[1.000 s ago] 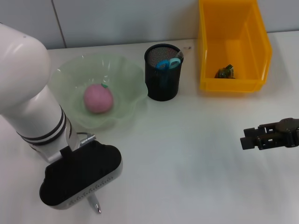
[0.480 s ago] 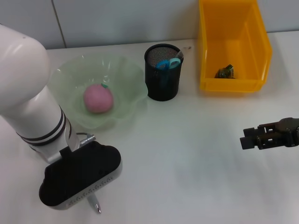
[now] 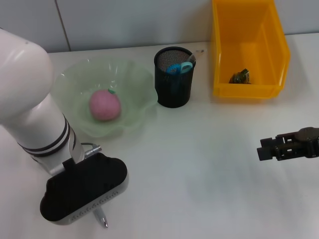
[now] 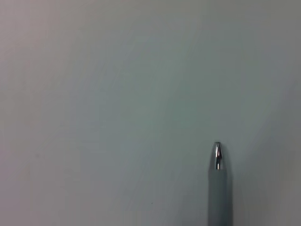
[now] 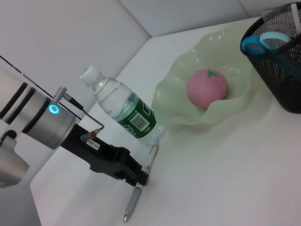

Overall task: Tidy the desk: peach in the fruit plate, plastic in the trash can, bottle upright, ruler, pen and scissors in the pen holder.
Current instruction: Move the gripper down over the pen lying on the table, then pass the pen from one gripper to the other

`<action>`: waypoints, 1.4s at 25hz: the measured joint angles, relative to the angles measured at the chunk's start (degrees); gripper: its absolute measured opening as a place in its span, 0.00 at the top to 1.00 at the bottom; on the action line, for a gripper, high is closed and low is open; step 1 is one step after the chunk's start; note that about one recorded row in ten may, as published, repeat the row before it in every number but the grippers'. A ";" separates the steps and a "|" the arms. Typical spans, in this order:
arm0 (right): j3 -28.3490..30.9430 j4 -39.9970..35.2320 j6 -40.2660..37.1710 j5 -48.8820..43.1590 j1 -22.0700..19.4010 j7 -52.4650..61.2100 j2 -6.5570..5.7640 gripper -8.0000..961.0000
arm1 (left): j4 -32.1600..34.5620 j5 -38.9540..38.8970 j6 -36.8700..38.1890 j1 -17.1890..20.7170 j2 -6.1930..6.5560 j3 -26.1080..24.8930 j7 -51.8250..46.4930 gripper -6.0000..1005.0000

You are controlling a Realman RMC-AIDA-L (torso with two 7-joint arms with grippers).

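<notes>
Left pincer gripped the slim silver pen low over the desk.
Its fingers hid behind my black wrist housing; only the tapered metal tip showed.

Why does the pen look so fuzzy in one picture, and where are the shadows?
In the left wrist view the slim silver pen sits very close, so its barrel blurs; only a small glint shows on the tip. In the head view a soft shadow lies on the plain white desk beside the black wire-mesh pen holder.
</notes>
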 joint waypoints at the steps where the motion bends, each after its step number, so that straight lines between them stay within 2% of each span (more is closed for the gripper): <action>1: 0.00 0.00 -0.01 0.00 0.02 0.15 0.00 0.31 | -0.18 0.01 -0.20 0.02 0.00 -0.01 0.07 0.71; 8: 0.00 0.00 -0.06 0.06 0.15 0.49 0.00 0.32 | -0.80 0.05 -0.61 0.04 0.00 -0.01 0.19 0.71; 20: 0.09 -0.25 -0.72 0.07 0.15 0.93 0.00 0.32 | -0.73 0.03 -0.64 0.33 0.08 -0.50 1.82 0.81; 22: 0.09 -0.43 -0.79 0.06 0.13 1.04 -0.03 0.32 | -0.27 -0.13 -0.65 0.32 0.09 -0.68 1.73 0.87; 25: 0.07 -0.60 -0.82 0.05 0.04 1.36 -0.05 0.32 | 1.18 -0.48 -0.19 0.42 0.12 -2.07 1.02 0.87; 27: -0.07 -0.62 -0.93 0.04 0.03 1.50 -0.06 0.32 | 3.55 -2.25 1.84 0.55 0.11 -6.25 -0.04 0.87; 28: -0.28 -0.65 -1.01 0.03 0.02 1.54 -0.12 0.32 | 5.07 -5.76 4.76 0.40 0.17 -10.86 -1.12 0.87; 29: -0.28 -0.65 -1.01 0.03 0.02 1.54 -0.12 0.32 | 5.38 -6.71 5.71 0.31 0.21 -12.16 -1.46 0.87; 31: -0.31 -0.71 -1.10 0.01 0.01 1.53 -0.29 0.32 | 6.21 -13.71 11.11 -0.22 0.45 -20.75 -3.18 0.87; 32: -0.27 -0.76 -1.17 0.00 0.01 1.51 -0.36 0.32 | 6.17 -15.95 12.38 -0.28 0.44 -23.39 -3.96 0.87; 33: -0.16 -1.18 -1.68 0.00 0.03 1.46 -0.40 0.32 | 5.65 -22.35 15.27 -0.25 0.45 -30.96 -6.91 0.87; 34: -0.16 -1.18 -1.68 0.00 0.03 1.46 -0.40 0.32 | 5.65 -22.35 15.27 -0.25 0.45 -30.96 -6.91 0.87; 35: -0.11 -1.56 -2.05 0.00 0.03 1.46 -0.40 0.32 | 4.94 -26.15 15.74 0.23 0.44 -33.92 -9.07 0.87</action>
